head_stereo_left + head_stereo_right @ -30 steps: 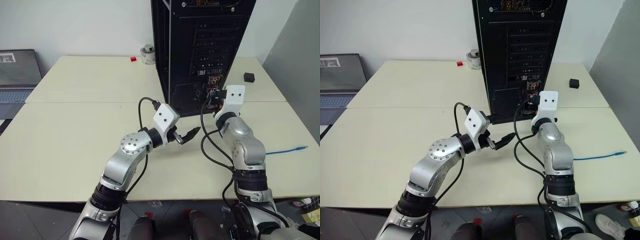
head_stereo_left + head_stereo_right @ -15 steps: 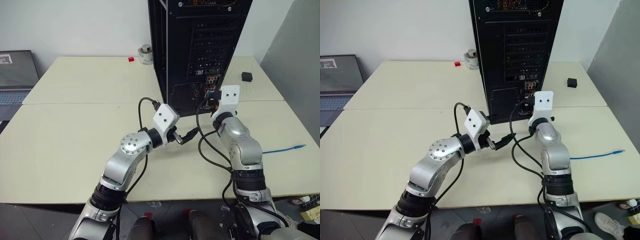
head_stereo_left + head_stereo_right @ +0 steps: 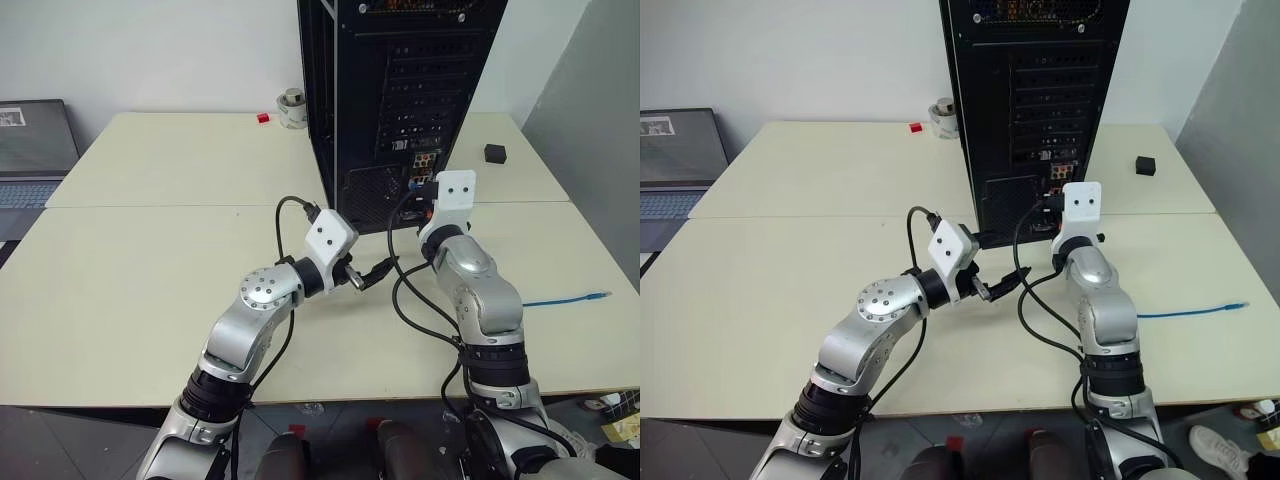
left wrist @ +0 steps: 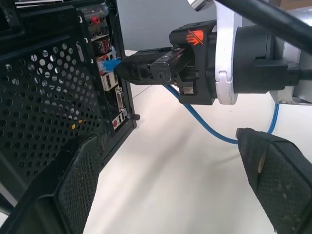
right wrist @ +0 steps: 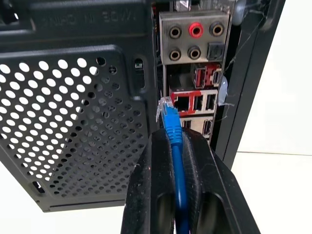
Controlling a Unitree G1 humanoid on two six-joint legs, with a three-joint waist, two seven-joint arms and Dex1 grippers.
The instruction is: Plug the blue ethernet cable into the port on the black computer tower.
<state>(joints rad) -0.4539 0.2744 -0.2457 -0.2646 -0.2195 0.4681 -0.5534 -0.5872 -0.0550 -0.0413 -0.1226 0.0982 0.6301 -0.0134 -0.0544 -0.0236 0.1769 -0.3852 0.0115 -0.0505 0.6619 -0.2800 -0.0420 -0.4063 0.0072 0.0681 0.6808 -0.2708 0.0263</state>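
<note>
The black computer tower stands upright on the table with its rear panel facing me. My right gripper is shut on the blue ethernet cable just behind its plug. The plug tip hovers close in front of the red-framed port, slightly to one side and outside it. In the left wrist view, the right gripper holds the plug level at the panel. The rest of the cable trails over the table. My left gripper is open and empty, low beside the tower's corner.
Black arm cables loop over the table between the two arms. A small black cube sits at the far right. A laptop lies at the far left. A white roll and a small red piece are behind the tower.
The camera has shifted a little. My left gripper stays as it was, but my right gripper has moved a little to the left with the plug.
</note>
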